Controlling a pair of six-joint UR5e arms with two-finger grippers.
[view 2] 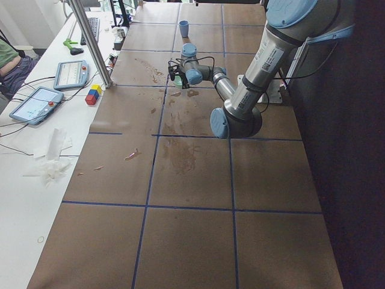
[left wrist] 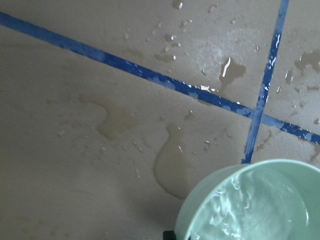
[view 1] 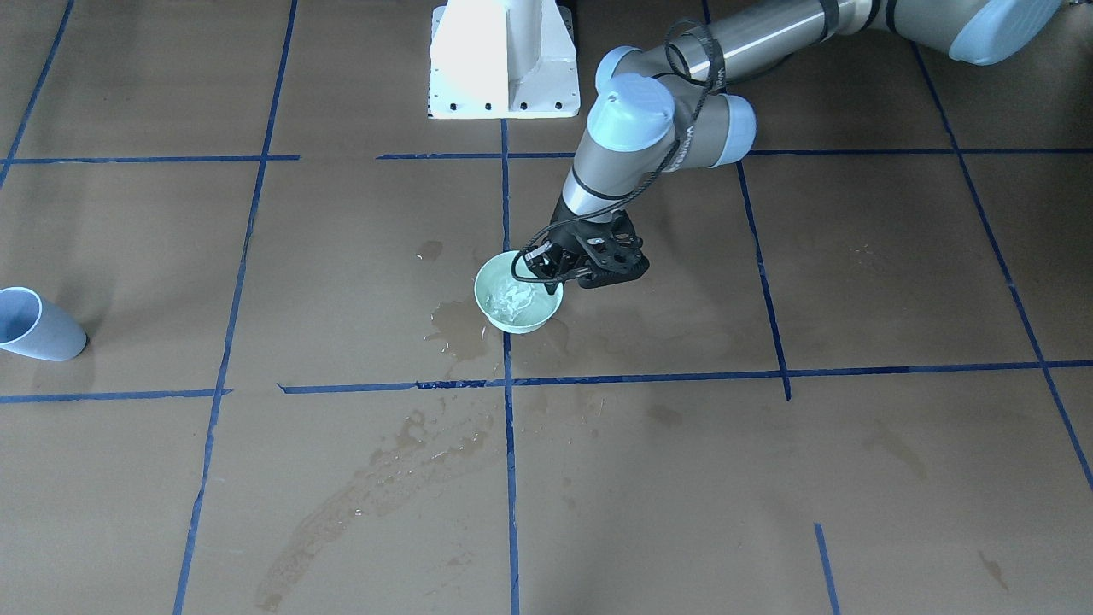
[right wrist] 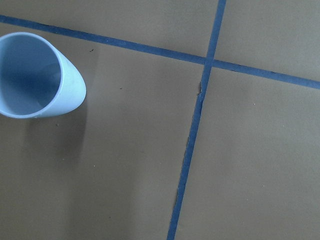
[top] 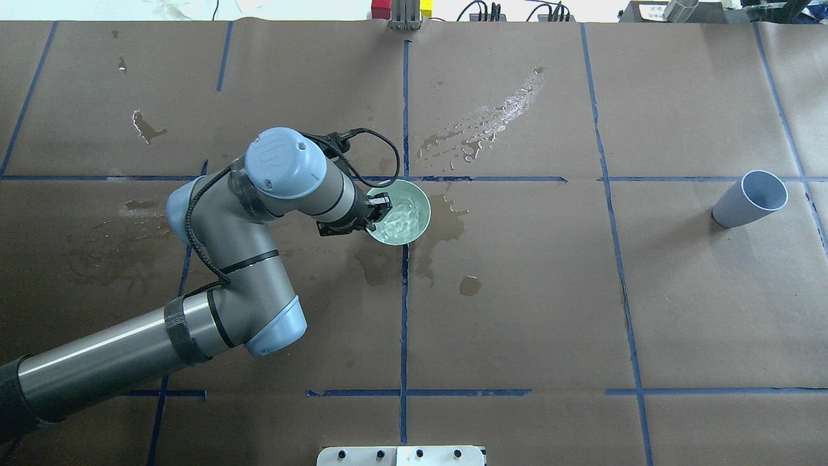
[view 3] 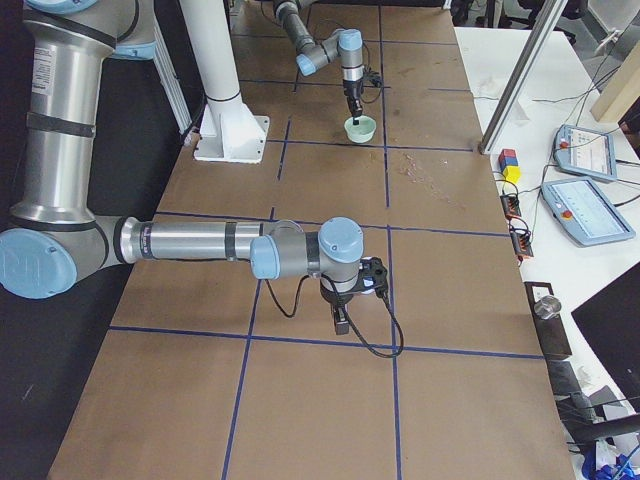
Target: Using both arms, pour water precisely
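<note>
Spills come first: one long wet streak (view 1: 376, 487) crosses the lower middle of the front view's brown-papered table (view 1: 854, 478), which is gridded with blue tape lines (view 1: 511, 512). Past it, at the frame's centre, stands one mint-green bowl (view 1: 523, 323), with a darker blotch (view 1: 457, 329) just to its left. The water (view 1: 511, 301) lies in that bowl, rippled and glinting. The left arm (view 1: 649, 137) reaches down from the upper right. The left gripper (view 1: 546, 265) sits at the bowl's upper rim, jaws pinching it. One pale blue cup (view 1: 38, 329) stands at the left edge, well apart from the bowl. One white pedestal (view 1: 504, 60) fills the top centre. The second arm, the right arm (view 3: 200, 240), spans the middle of the right-side view. Its right gripper (view 3: 343, 318) points down at the paper, and I cannot tell how its jaws stand.
</note>
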